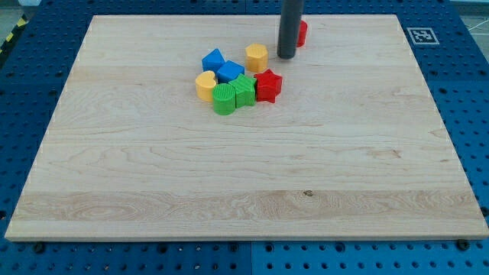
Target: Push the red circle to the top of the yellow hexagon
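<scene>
Rod: a straight dark rod is seen coming down from the far edge of the scene, right of centre; no claw is fitted, so nothing is clenched, released or grasped.
My tip (286, 56): it is set on the wooden board (244, 191) at the far side, just right of the yellow hexagon and just left of the red circle.
Red circle (302, 33): it is largely hidden behind the rod; only a red sliver is shown at the rod's right edge, so contact with the rod cannot be judged.
Yellow hexagon (257, 57): it is placed just left of my tip, at the far right of the cluster of blocks.
Red star (268, 84): it is found near of the yellow hexagon, against the right side of a green block.
Blue blocks (221, 66): two are set left of the yellow hexagon, one farther than the other; the farther one is a triangle and the nearer one a square.
Yellow heart (205, 85): it is placed at the left end of the cluster.
Green blocks (233, 94): two are seen side by side at the near edge of the cluster, between the yellow heart and the red star.
Surround: the board is laid on a blue perforated table (30, 61).
</scene>
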`<state>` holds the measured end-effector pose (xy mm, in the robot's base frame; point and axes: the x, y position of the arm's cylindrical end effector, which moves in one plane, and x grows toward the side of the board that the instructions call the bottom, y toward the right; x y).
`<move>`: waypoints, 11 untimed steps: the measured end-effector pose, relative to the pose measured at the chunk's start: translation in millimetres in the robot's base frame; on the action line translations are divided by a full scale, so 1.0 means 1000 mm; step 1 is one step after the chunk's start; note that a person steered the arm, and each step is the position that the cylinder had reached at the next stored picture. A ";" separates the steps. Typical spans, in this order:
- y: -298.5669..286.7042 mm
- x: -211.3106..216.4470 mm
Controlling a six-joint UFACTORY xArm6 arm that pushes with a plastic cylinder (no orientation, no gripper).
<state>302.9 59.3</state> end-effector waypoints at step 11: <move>0.049 -0.039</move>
<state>264.4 108.6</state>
